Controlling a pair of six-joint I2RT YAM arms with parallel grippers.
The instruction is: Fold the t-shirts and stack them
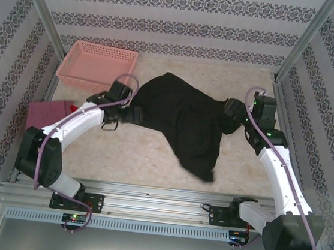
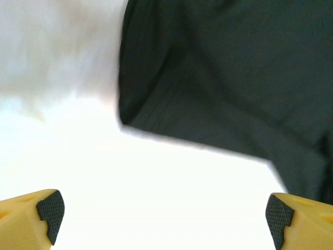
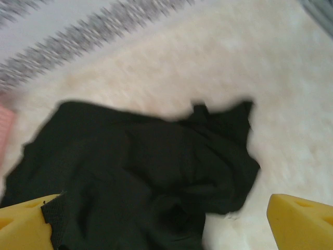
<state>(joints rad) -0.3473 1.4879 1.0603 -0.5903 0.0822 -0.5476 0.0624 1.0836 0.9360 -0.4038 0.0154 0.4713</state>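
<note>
The black t-shirt (image 1: 179,123) is spread crumpled across the centre of the table (image 1: 150,162). Above its left edge is the left gripper (image 1: 122,112) and above its right edge the right gripper (image 1: 233,111), both with jaws spread wide. A dusty-pink shirt (image 1: 46,113) is laid at far left, below the basket (image 1: 98,63).

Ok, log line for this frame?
black t-shirt: crumpled, mid-table | left gripper: open, empty | right gripper: open, empty | dusty-pink shirt: table's left edge
</note>
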